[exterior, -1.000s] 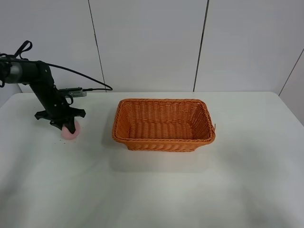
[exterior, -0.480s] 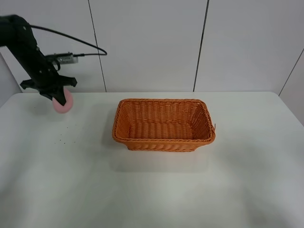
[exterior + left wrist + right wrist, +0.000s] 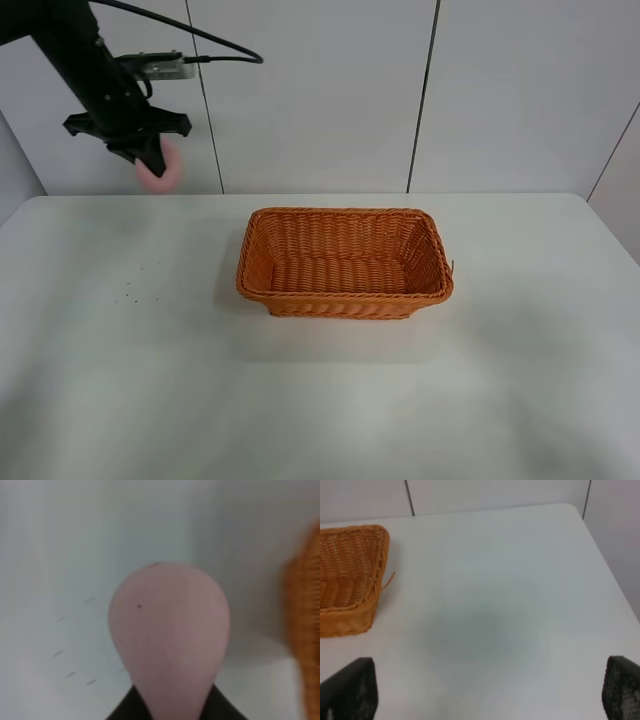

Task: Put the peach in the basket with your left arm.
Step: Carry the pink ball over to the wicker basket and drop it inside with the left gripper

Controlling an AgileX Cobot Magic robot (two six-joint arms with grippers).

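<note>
Left fingers (image 3: 150,152) are clenching the peach (image 3: 160,174), which is hanging just below them, high above the desk (image 3: 120,380) and well apart from the basket (image 3: 345,262). Lifting is looking done; carrying across and releasing into the basket are remaining. Right fingers (image 3: 350,690) are standing spread, gripping nothing, the basket lying off beside them. Brands, labels, writing: none showing anywhere.

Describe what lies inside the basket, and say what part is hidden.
The basket shows only its bare woven floor and walls. Its near wall hides a strip of floor. The peach hangs in the left gripper, away from it.
</note>
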